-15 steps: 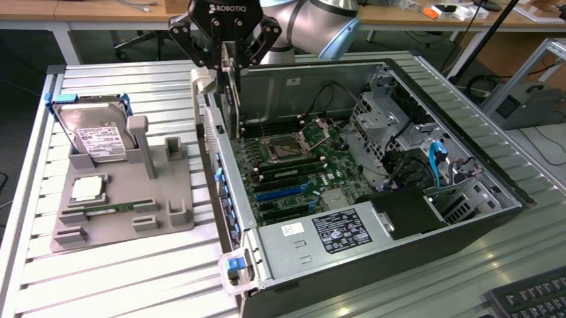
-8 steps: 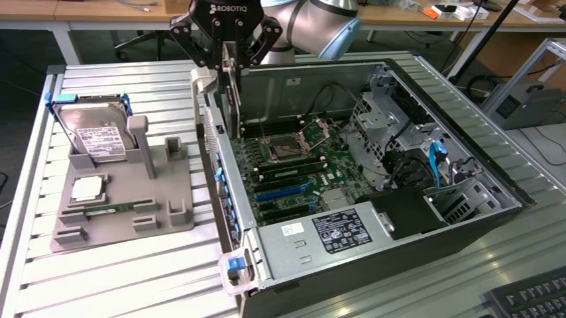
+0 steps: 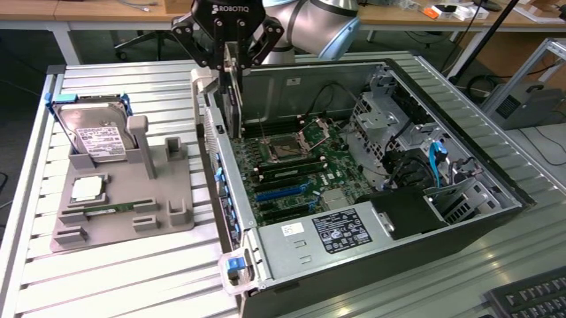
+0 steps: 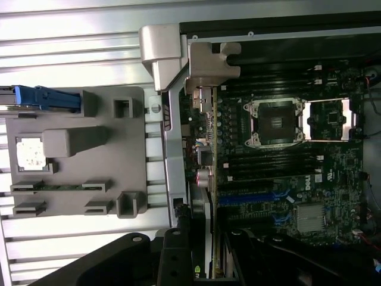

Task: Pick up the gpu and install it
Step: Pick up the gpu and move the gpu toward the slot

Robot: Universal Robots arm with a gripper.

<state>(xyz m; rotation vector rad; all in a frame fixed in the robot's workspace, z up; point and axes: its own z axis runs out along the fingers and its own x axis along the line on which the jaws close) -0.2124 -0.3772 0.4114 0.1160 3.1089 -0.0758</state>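
Keys of a keyboard (image 3: 531,298) edge into the nearest corner of the exterior view. Just beyond it the computer case (image 3: 354,285) lies on its side with the panel off, presumably so that the board faces up and a card can come straight down onto it. The power supply (image 3: 340,232) fills the near end of the case. On the exterior view's left a grey fixture tray (image 3: 168,179) keeps the loose parts in their own cradles: a memory stick (image 3: 111,211) nearest, a processor chip (image 3: 86,189) behind it, then a hard drive (image 3: 99,139) propped upright at the far end. Inside the case the motherboard (image 3: 340,162) shows blue expansion slots (image 3: 283,192) nearer the power supply and an open processor socket (image 3: 287,142) farther in. Farthest back, beside the case's rear wall, the gpu (image 3: 235,99) hangs edge-on in the air, upright and above the board. It is in no slot yet, and I cannot tell how its lower edge lines up with the blue ones. The gripper (image 3: 232,65) has its fingers clamped narrow on the card's upper edge. That grip probably leaves the lower edge free to meet a slot.
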